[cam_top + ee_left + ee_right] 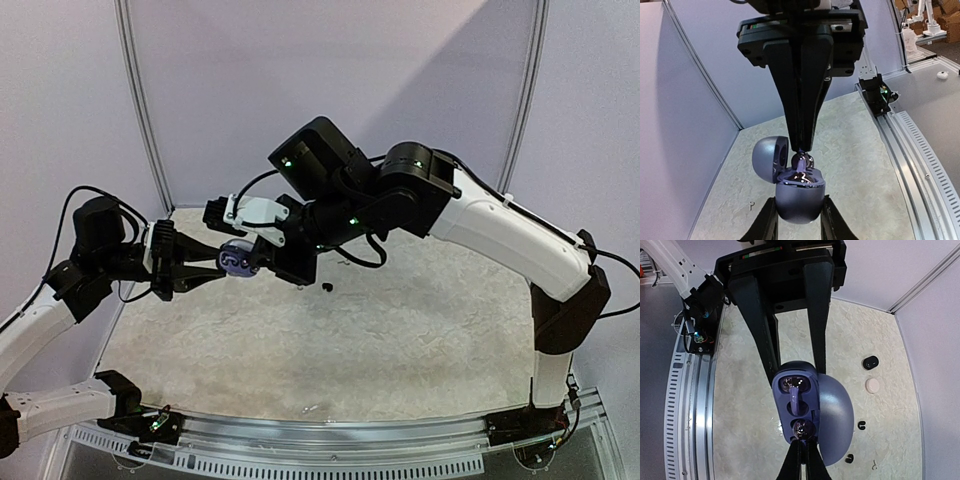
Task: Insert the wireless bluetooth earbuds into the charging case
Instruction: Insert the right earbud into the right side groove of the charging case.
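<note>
A glossy earbud [801, 161] sits at the mouth of the lower socket of the open charging case [797, 197], pinched at its top by the right gripper [801, 148], whose jaws are pressed together on it. In the right wrist view the same bud [800, 428] lies in the near well of the case's insert, with a second glossy bud [791, 384] seated in the far well. The case is bluish-grey, its lid [769, 159] hinged open to one side. The left gripper [797, 220] clamps the case body from both sides, jaws closed against its rounded shell, holding it off the surface.

In the overhead view the two grippers meet above the left-centre of the surface [400, 330], the case [238, 260] between them.

On the surface lie further items: a small black bud [327, 287] near the middle; in the right wrist view, a dark oval case [870, 362] with a whitish round case [872, 385] just beside it, and two small black buds [861, 425] [849, 458] near the held case. A tiny pale item [874, 466] cannot be identified.
</note>
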